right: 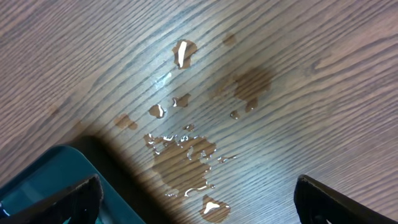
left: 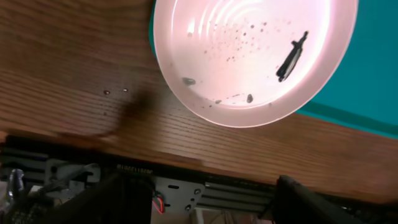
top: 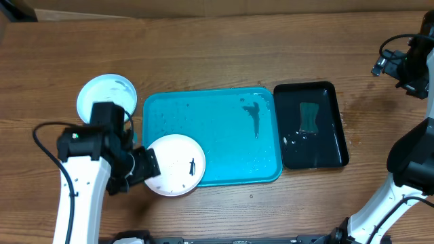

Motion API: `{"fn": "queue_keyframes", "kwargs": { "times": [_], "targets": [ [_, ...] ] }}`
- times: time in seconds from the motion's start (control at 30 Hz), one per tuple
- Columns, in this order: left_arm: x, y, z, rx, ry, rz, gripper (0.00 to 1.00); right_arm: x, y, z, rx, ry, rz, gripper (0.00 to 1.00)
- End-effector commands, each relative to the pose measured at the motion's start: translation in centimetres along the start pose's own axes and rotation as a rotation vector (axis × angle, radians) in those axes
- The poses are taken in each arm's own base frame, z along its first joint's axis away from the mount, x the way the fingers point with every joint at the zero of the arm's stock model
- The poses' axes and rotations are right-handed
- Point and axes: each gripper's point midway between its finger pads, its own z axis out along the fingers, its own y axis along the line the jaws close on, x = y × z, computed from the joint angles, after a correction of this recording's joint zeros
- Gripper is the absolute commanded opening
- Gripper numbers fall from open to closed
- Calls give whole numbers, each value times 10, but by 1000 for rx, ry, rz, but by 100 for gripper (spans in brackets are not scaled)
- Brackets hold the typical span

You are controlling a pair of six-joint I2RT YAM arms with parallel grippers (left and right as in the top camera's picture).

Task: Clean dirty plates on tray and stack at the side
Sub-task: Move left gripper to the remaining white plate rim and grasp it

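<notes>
The turquoise tray point(top: 224, 129) lies mid-table, water-speckled, with a dark smear at its back right. A white plate point(top: 175, 165) with dark smudges sits on its front-left corner and overhangs the table; it also shows in the left wrist view point(left: 249, 56). A light blue plate point(top: 106, 98) lies on the table left of the tray. The yellow-green plate is out of view. My left gripper point(top: 144, 166) point(left: 199, 205) is open and empty, just left of the white plate. My right gripper point(top: 397, 64) point(right: 199, 199) is open and empty, high at the far right.
A glossy black tray point(top: 332, 146) right of the turquoise tray holds a green sponge point(top: 310, 116) and some water. Water puddles point(right: 186, 149) lie on the wood beside its corner point(right: 43, 186). The table's front edge rail point(left: 249, 190) is below my left gripper.
</notes>
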Motion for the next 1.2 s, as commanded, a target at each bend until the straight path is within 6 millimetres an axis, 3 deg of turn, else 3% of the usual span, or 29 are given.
{"fn": "queue_keyframes", "kwargs": {
  "times": [0.0,0.17,0.3,0.53,0.8,1.03,1.17],
  "targets": [
    [-4,-1,2,8,-30,-74,78,-2,-1,-5,3,-17,9,100],
    [-26,6,3,-33,-122,-177,73,-2,-1,-5,3,-17,9,100],
    [-27,7,13,-41,-102,-229,71,-2,-1,-5,3,-17,9,100],
    [-27,7,56,-46,-7,-285,65,-2,-1,-5,3,-17,9,100],
    [-36,8,83,-79,48,-269,62,-2,-1,-5,3,-17,9,100],
    [-49,14,85,-113,-2,-206,59,-2,-1,-5,3,-17,9,100],
    [-55,15,85,-119,-29,-168,53,-2,-1,-5,3,-17,9,100]
  ]
}}
